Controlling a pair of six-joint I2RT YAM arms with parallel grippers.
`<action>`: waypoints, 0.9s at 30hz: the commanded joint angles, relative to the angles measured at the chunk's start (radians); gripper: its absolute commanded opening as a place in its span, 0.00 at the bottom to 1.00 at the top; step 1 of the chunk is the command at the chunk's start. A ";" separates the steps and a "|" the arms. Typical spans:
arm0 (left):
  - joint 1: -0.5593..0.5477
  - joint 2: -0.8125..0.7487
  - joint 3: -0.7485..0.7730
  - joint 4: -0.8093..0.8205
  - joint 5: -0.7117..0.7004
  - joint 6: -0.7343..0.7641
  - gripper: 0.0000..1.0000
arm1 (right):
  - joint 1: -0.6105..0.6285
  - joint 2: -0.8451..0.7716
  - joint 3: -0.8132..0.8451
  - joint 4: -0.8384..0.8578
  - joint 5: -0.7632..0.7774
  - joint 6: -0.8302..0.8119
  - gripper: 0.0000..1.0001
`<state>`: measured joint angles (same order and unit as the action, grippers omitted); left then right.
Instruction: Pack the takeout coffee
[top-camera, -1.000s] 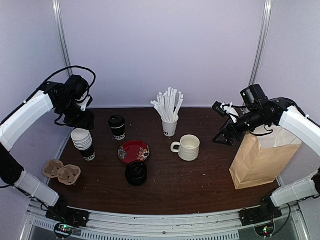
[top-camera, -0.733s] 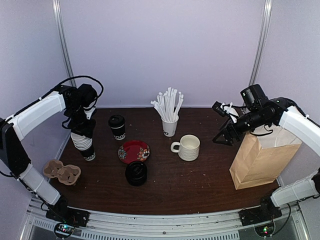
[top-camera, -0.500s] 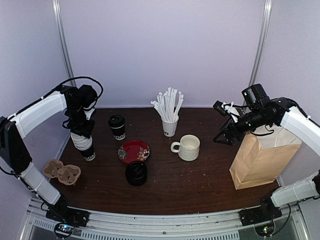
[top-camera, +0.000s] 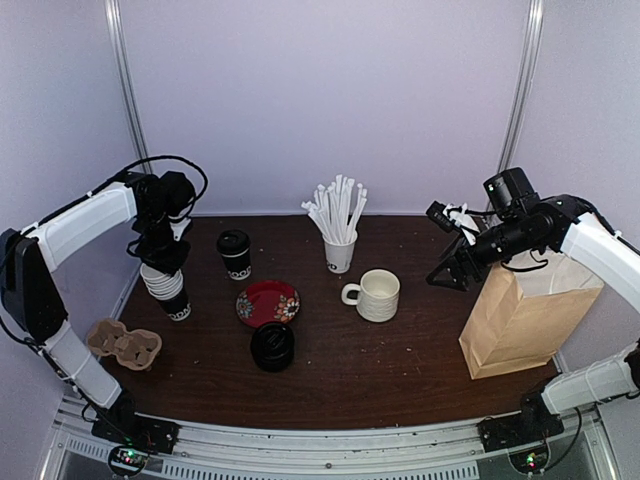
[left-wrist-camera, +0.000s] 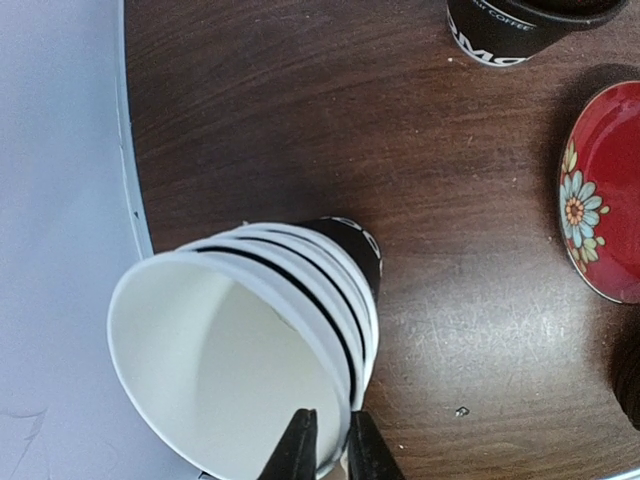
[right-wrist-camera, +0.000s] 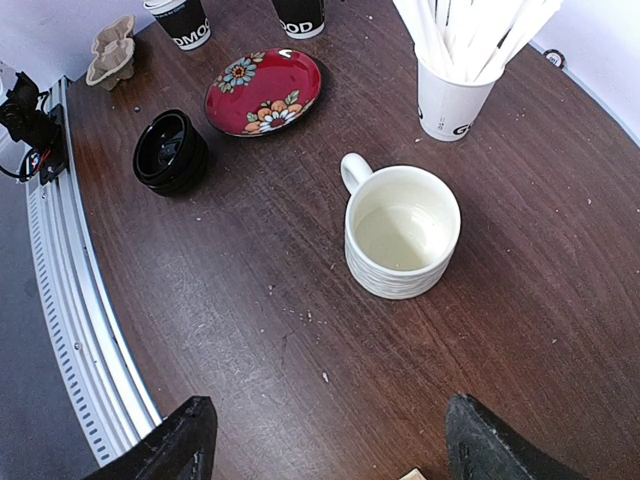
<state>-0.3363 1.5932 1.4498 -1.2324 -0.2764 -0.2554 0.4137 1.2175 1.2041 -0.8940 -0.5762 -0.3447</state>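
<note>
One takeout coffee (top-camera: 235, 253), black cup, white print and black lid, stands at the back left; its black side (left-wrist-camera: 505, 35) shows in the left wrist view. To its left stands a stack of lidless paper cups (top-camera: 170, 290) of the same kind. My left gripper (top-camera: 161, 256) sits on top of that stack. In the left wrist view it (left-wrist-camera: 330, 448) is shut on the rim of the top cup (left-wrist-camera: 225, 360), one finger inside and one outside. My right gripper (top-camera: 441, 247) hangs open above the table right of the mug, nothing between its fingers (right-wrist-camera: 190, 440).
A brown paper bag (top-camera: 520, 315) stands open at the right. Between the arms are a cream mug (top-camera: 375, 295), a white cup of straws (top-camera: 340, 250), a red flowered plate (top-camera: 268, 302) and a stack of black lids (top-camera: 272, 346). A cardboard cup carrier (top-camera: 124, 343) lies front left.
My left gripper came down onto the cup stack and closed on the top cup's rim. The right arm has hardly moved.
</note>
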 joint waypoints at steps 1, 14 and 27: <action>0.008 0.016 0.032 0.010 -0.006 0.019 0.09 | -0.007 -0.015 0.000 0.007 -0.001 -0.004 0.82; -0.042 0.019 0.161 -0.060 -0.118 0.080 0.00 | -0.007 -0.008 0.004 0.010 -0.002 -0.004 0.82; -0.020 0.127 0.289 -0.181 -0.012 0.074 0.00 | -0.009 -0.014 -0.001 0.012 -0.002 -0.003 0.82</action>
<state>-0.3866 1.6764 1.6497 -1.3445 -0.3359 -0.1898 0.4137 1.2175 1.2041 -0.8936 -0.5758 -0.3447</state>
